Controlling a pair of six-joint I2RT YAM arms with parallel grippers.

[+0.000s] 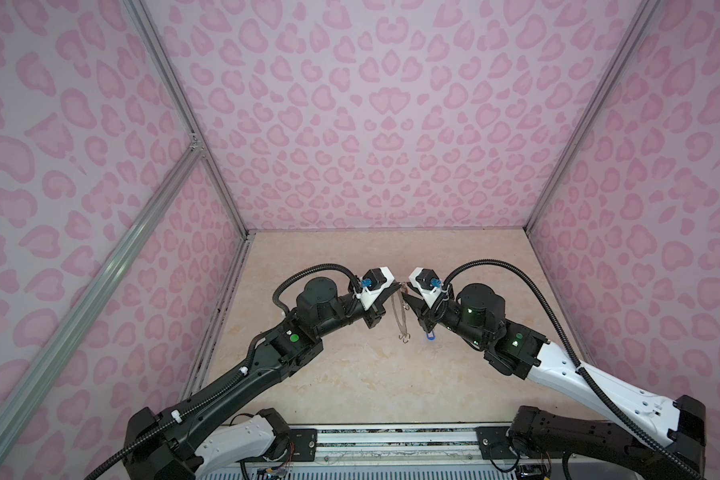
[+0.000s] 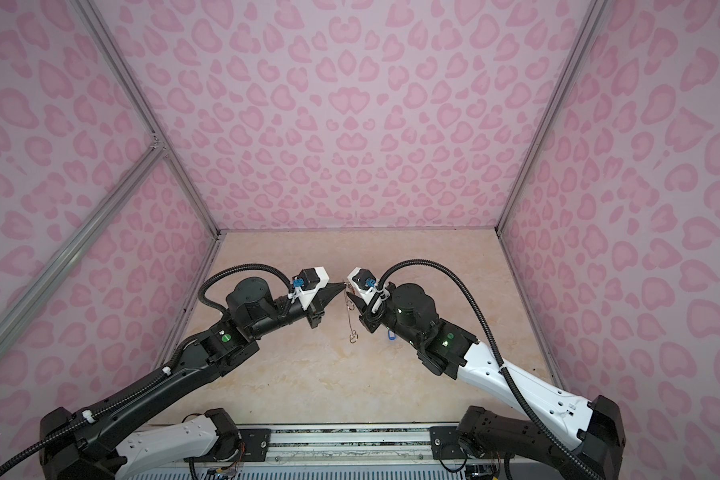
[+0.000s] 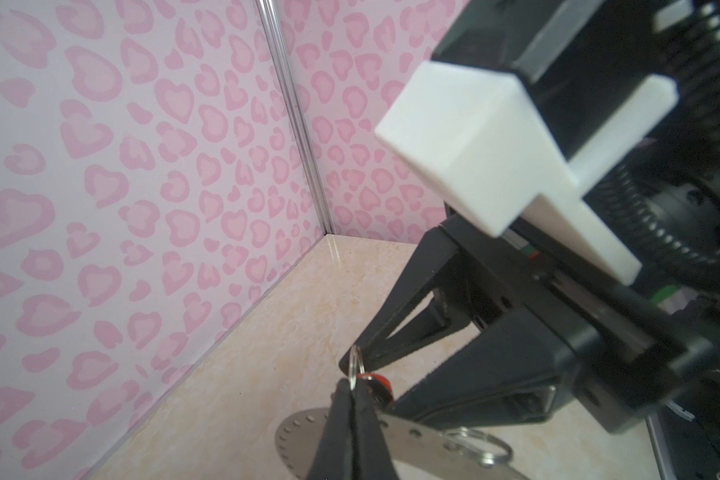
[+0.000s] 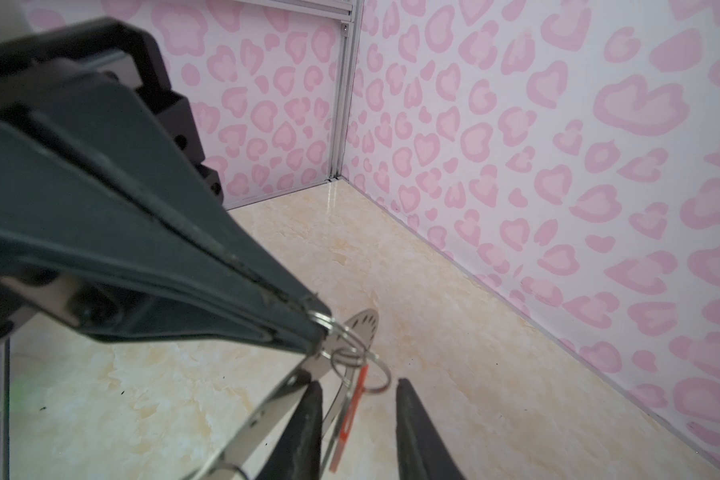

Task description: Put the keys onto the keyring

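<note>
The keyring [image 1: 402,316] is held hanging edge-on above the tabletop [image 1: 350,374], a wire loop [image 4: 327,321] clamped in the clenched left fingers [image 4: 267,297]. The red-tagged key [image 4: 352,409] is flanked lengthwise by the parted right fingers [image 4: 306,428], seemingly untouched. The blue-tagged key [image 1: 429,336] is seen lying on the tabletop to the keyring's right.

Keyring [image 3: 300,436] bars the middle; the table [image 1: 350,257] beyond lies open

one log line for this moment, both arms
left gripper: shut on keyring wire loop | right gripper: fingers open around red-tagged key | blue-tagged key: on table
</note>
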